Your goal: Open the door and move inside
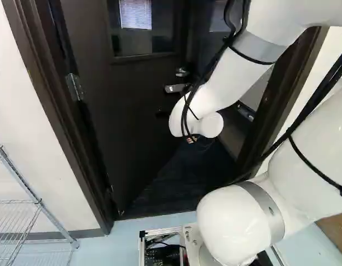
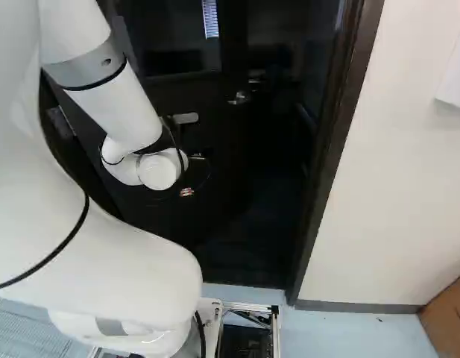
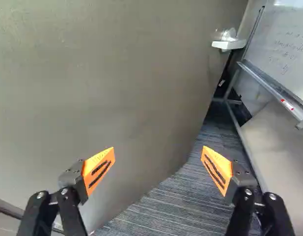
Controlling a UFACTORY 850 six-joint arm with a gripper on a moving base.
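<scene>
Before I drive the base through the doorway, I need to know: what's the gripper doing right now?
Gripper: open, fingers wide apart, nothing held between them; the door stands ajar ahead of it.

Smooth matt door, ribbed carpet

Black two-fingered gripper is mostly hidden by the rounded white wrist in the base views, fyi. Tall dark door loses its top there, silver wire shelf gets cropped too. Black handwriting's too tiny to read.
</scene>
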